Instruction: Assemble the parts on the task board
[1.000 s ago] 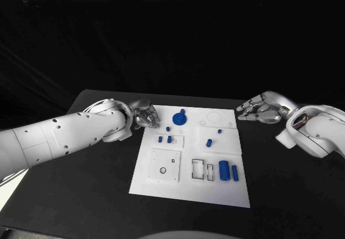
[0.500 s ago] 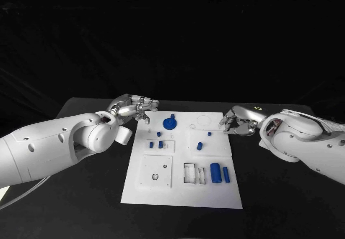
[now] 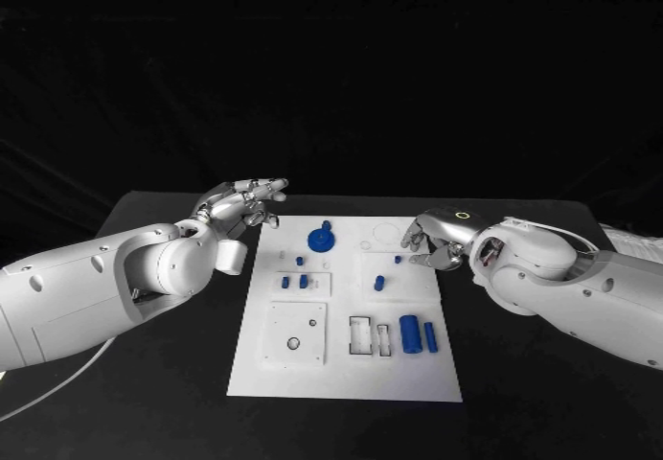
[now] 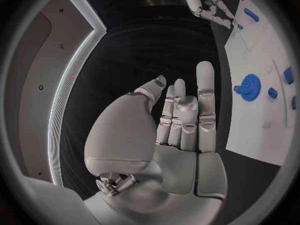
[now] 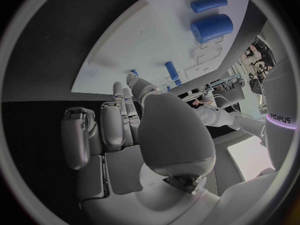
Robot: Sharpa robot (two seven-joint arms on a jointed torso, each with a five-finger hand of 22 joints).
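The white task board (image 3: 346, 359) lies in the middle of the black table. On it are a blue gear (image 3: 322, 237), several small blue pegs (image 3: 296, 282) and two blue cylinders (image 3: 410, 333) near its right edge. My left hand (image 3: 246, 204) hovers just off the board's far left corner, fingers stretched out and holding nothing; its wrist view shows the hand (image 4: 178, 135) beside the gear (image 4: 250, 87). My right hand (image 3: 431, 237) hangs over the board's far right part with fingers loosely bent and nothing in them. Its wrist view shows the hand (image 5: 125, 135) before the thick cylinder (image 5: 212, 27).
The board carries a raised white square plate (image 3: 294, 333) with a small oval hole at near left and rectangular slots (image 3: 371, 336) beside the cylinders. Bare black table (image 3: 166, 402) surrounds the board on all sides.
The camera view has shifted. My right hand has come in from the right to above the board's far right part. My left hand's fingers have straightened and lifted away from the board's corner.
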